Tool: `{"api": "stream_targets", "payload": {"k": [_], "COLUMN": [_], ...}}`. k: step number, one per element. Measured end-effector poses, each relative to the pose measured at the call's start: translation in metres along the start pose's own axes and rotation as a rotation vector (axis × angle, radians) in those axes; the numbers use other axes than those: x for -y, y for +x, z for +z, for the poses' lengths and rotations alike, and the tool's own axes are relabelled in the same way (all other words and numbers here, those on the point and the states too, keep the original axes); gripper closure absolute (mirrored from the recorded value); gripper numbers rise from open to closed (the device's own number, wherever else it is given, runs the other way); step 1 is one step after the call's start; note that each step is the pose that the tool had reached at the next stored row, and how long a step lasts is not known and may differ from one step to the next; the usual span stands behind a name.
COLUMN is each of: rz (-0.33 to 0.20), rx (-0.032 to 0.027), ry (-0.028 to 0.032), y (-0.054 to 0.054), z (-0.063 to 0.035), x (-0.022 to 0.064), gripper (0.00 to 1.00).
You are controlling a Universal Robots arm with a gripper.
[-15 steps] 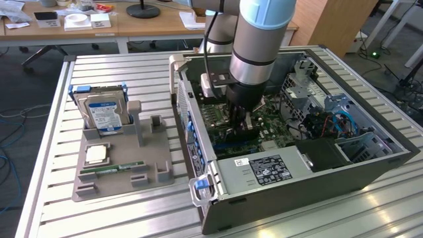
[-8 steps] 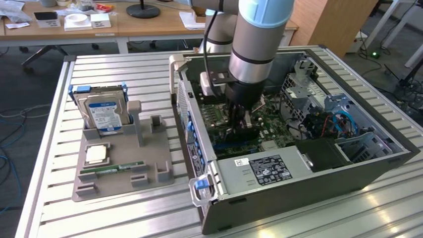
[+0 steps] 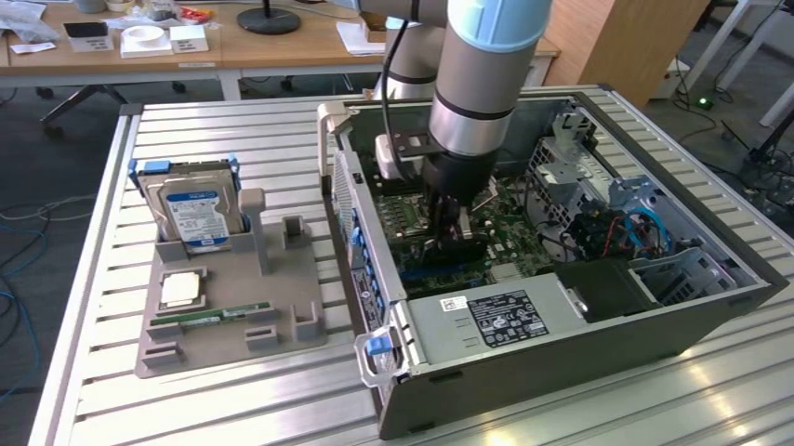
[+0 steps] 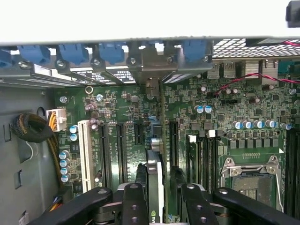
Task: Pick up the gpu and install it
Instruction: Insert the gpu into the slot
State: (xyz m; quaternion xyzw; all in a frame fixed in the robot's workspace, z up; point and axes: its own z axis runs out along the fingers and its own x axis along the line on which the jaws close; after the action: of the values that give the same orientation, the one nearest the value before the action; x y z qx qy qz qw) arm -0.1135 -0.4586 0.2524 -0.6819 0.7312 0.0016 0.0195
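My black metal pincer (image 4: pixel 158 199) is clenched on the thin dark gpu card (image 4: pixel 155 180), which stands on its edge between my fingers (image 4: pixel 134 204), just above the green motherboard (image 4: pixel 225 108) inside the open grey computer case (image 3: pixel 694 307). The card's silvery bracket end (image 4: pixel 152 86) points at the case's back wall with the blue clips (image 4: pixel 112 51). I think I should keep the card straight over one long black slot (image 4: pixel 173 140) and push down softly and evenly.

Gpu (image 4: pixel 155 180), a thin dark expansion card seen edge-on, standing upright on its long edge, lined up along the motherboard's parallel slots, its far end pointing toward twelve o'clock in the wrist view, low inside the open computer case
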Motion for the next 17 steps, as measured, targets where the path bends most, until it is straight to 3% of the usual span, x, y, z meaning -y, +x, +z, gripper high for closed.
{"api": "stream_targets", "payload": {"k": [12, 17], "rz": [0.000, 0.000], "rx": [0.0031, 0.0072], "ry": [-0.0003, -0.0005], "y": [0.0033, 0.0041], "z": [-0.0003, -0.0010], "x": [0.0002, 0.0003], "gripper": [0.66, 0.66]}}
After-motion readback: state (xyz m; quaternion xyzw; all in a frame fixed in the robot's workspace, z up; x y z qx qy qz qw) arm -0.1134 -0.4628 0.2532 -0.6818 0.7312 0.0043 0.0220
